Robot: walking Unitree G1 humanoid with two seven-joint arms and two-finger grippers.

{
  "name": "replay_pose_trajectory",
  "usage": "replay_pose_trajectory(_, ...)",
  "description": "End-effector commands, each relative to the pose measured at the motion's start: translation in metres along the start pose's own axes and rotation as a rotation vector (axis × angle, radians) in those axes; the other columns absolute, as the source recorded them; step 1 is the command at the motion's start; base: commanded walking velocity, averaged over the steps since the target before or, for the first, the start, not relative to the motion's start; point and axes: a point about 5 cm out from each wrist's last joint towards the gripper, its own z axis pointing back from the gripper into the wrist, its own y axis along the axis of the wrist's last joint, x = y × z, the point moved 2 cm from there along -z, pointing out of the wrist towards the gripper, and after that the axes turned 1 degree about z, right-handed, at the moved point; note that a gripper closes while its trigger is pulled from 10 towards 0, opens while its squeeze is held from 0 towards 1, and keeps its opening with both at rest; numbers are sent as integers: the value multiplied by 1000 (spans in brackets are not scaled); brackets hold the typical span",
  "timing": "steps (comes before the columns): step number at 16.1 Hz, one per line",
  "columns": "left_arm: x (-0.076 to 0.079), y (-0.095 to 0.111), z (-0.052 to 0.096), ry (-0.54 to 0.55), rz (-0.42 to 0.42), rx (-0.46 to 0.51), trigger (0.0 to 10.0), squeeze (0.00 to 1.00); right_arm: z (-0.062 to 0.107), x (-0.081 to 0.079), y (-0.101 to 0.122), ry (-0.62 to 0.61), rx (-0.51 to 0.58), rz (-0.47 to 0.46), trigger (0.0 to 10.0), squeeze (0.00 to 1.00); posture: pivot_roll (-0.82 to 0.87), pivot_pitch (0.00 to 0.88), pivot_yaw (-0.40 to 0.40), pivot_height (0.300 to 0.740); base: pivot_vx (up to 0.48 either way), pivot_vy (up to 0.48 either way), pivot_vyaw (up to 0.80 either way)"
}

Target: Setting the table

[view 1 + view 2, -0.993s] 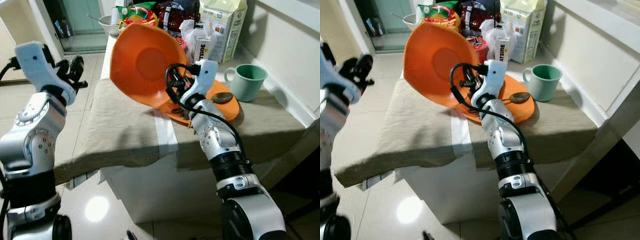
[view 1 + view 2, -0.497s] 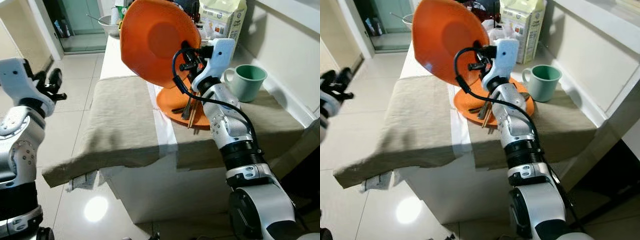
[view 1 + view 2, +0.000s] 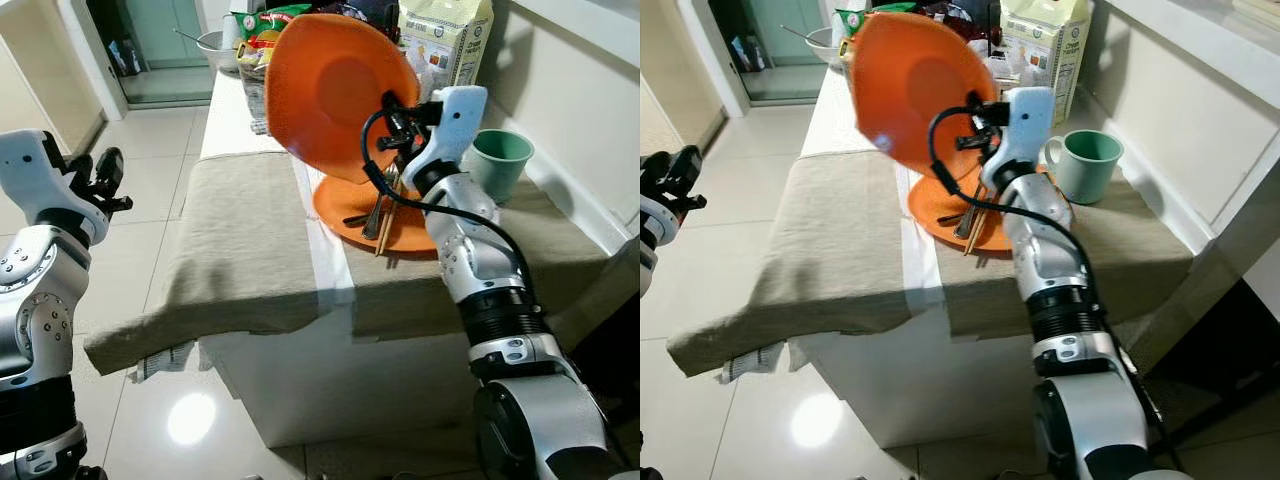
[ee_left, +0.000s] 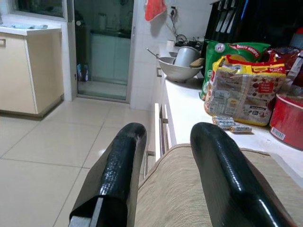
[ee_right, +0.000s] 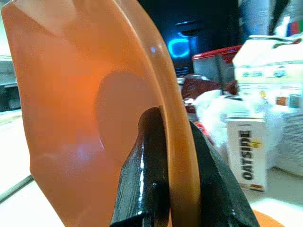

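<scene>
— While the surface [image 3: 250,260] lies under a beige cloth [image 3: 830,240], how much of its far end can you make out?

— Little: the raised orange bowl [image 3: 340,90] blocks most of the packets there. A milk carton [image 3: 445,45] and a snack bag [image 4: 241,90] show beside it.

— Who holds the bowl?

— The right gripper [image 3: 392,108], clamped on its rim. The right wrist view shows one finger inside the rim and one outside, with the bowl tilted on edge above the orange plate [image 3: 375,215].

— What lies on the plate?

— A fork and chopsticks [image 3: 975,222]; the arm hides the plate's right part, and the green mug [image 3: 1083,165] is partly cut off behind it.

— The left gripper [image 4: 165,175]?

— Spread open, holding nothing, off the surface's left edge. Its wrist view shows a metal bowl [image 4: 177,68] farther back.
</scene>
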Motion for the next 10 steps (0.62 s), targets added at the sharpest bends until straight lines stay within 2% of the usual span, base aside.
replay_pose_trajectory(1,2,2,2,-7,-7,23,10000,0,-2,1,17,-6,78,19,0,0,-78,0,36,740,0,0,0)
replay_pose_trajectory(6,13,-1,2,-22,-16,30,10000,0,1,-4,10,-6,67,14,0,0,-75,0,41,740,0,0,0)
replay_pose_trajectory(10,33,4,-4,-74,-18,68,10000,0,2,-15,3,12,53,-11,0,0,-71,0,48,740,0,0,0)
